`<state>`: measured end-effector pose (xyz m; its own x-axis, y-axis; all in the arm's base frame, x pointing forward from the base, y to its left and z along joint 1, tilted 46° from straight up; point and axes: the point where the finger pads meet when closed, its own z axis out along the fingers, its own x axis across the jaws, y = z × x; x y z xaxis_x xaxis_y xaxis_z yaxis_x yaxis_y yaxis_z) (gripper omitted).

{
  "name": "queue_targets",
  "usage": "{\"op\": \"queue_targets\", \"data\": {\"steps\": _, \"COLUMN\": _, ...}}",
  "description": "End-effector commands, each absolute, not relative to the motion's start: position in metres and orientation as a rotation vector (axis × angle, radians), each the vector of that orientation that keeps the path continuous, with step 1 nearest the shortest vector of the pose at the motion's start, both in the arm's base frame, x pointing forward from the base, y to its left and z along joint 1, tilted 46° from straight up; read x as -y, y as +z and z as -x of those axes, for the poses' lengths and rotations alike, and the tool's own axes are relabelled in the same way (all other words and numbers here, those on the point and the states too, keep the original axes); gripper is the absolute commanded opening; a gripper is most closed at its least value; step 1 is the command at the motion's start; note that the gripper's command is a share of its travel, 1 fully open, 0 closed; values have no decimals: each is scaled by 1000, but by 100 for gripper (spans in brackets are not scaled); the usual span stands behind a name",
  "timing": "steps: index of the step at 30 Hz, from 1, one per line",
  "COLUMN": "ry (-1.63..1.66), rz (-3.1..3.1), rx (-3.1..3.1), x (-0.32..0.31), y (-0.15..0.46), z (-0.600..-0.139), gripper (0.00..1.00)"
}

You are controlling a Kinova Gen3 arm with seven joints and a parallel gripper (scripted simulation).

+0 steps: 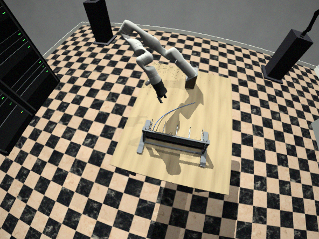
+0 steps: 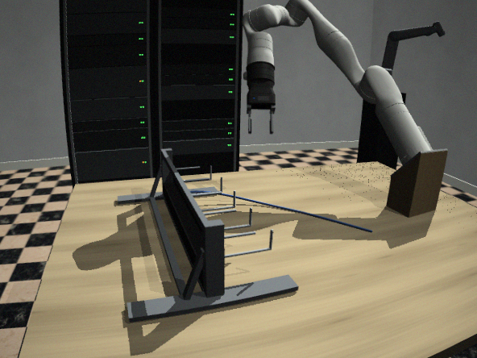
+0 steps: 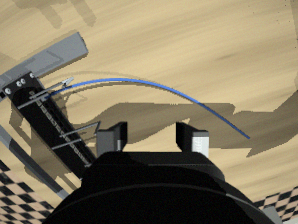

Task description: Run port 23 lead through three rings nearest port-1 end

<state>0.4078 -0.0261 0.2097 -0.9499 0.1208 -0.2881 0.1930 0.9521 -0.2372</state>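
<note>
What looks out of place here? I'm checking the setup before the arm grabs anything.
Nothing is tipped or damaged. The rack stands upright on the table. The blue lead is not in any ring; it curves out across the table. The gripper hangs open and empty, well above it.

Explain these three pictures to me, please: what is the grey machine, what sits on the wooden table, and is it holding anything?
The grey machine is a robot arm bolted to the table. One picture looks down from above, one from the side, and one from a camera on the arm's wrist. Its gripper hangs open in the air, holding nothing. On the table stands a dark metal rack with wire rings on one side. A thin blue cable runs out from the rack and ends over the table.
</note>
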Motion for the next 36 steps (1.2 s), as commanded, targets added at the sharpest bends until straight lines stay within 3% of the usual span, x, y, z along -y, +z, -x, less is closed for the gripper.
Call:
{"op": "queue_targets", "data": {"steps": 1, "ry": -461, "rz": -84, "rx": -2887, "x": 2, "y": 181, "z": -391, "gripper": 100}}
{"op": "queue_targets", "data": {"steps": 18, "ry": -985, "rz": 340, "rx": -2886, "x": -24, "y": 96, "z": -330, "gripper": 100}}
{"op": "queue_targets", "data": {"steps": 36, "ry": -1209, "rz": 528, "rx": -2838, "x": -35, "y": 61, "z": -304, "gripper": 100}}
